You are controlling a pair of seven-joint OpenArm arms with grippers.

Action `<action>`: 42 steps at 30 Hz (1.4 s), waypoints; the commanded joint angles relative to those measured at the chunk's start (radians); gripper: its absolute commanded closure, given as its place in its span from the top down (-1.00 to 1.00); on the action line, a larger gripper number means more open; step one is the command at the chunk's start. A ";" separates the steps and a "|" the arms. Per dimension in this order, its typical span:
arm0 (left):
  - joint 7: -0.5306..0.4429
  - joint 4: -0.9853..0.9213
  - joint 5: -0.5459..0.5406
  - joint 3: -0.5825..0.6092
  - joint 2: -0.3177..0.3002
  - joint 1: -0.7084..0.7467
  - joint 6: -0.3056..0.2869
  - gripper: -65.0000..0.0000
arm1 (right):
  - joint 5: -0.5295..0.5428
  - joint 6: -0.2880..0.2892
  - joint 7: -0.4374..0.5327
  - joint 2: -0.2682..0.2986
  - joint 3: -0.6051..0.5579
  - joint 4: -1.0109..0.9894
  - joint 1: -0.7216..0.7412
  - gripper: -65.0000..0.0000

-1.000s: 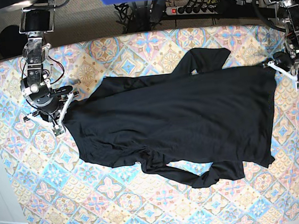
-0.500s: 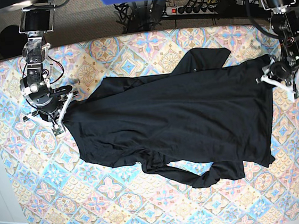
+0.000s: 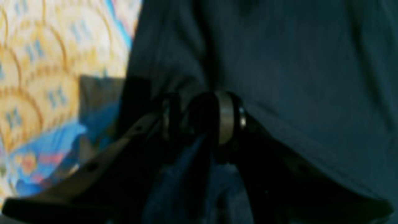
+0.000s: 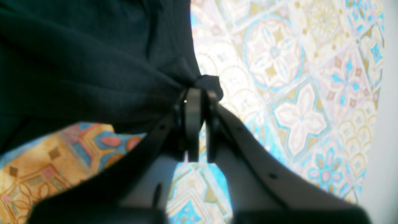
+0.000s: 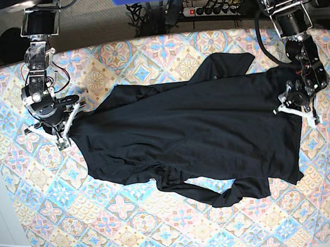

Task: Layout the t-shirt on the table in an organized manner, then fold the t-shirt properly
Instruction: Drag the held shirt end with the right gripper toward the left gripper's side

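Overhead, you see the t-shirt point(image 5: 190, 135) spread wide across the middle of the desk point(image 5: 135, 233), one sleeve point(image 5: 226, 64) poking toward the upper edge and a crumpled fold at lower centre. Broad bare bands of desk run along the bottom and left of the frame; the top edge is crowded by arm bases and cables point(image 5: 217, 3). At mid-left your right hand point(image 5: 65, 125) meets the garment's corner; the wrist view shows its fingers point(image 4: 192, 124) nearly together, pinching a small bunch of cloth. At upper right your left hand point(image 5: 296, 105) sits over the shirt's edge; its wrist view is blurred and dark, so you cannot tell whether it grips. The fabric is thin, matte black, softly creased; the desk cloth shows pastel tile diamonds.
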 commanded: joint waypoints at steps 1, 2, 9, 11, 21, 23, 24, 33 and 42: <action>-0.005 0.010 0.002 -0.002 -0.008 -0.010 -0.001 -0.44 | -0.001 -0.008 0.019 0.014 0.007 0.021 0.017 -0.82; -0.010 0.010 0.002 -0.002 -0.004 -0.010 -0.001 -0.44 | -0.001 -0.008 0.019 0.014 0.007 0.021 0.018 -0.77; -0.068 -0.004 0.017 -0.007 -0.003 -0.039 -0.001 -0.44 | -0.001 -0.008 0.019 0.015 0.007 0.010 0.064 -0.58; -0.137 -0.033 0.057 -0.010 -0.006 -0.056 -0.001 -0.44 | -0.001 -0.008 0.018 0.015 0.005 0.012 0.116 -0.58; -0.206 -0.266 0.132 -0.002 -0.037 -0.240 -0.001 -0.44 | 0.004 -0.002 0.009 0.015 -0.053 0.090 0.009 -0.58; -0.200 -0.268 0.132 -0.002 -0.032 -0.260 -0.001 -0.44 | 0.004 -0.002 0.009 0.015 -0.097 0.082 0.011 -0.58; -0.197 -0.268 0.131 -0.001 -0.031 -0.265 -0.001 -0.44 | 0.004 -0.002 0.009 0.015 -0.110 0.079 0.011 -0.58; -0.197 -0.131 0.123 0.084 -0.031 -0.188 -0.001 -0.44 | 0.004 -0.002 0.045 0.017 -0.133 -0.122 0.198 -0.57; -0.195 0.124 0.121 0.081 -0.031 0.002 -0.007 -0.44 | 0.004 -0.002 0.092 0.017 -0.133 -0.412 0.452 -0.58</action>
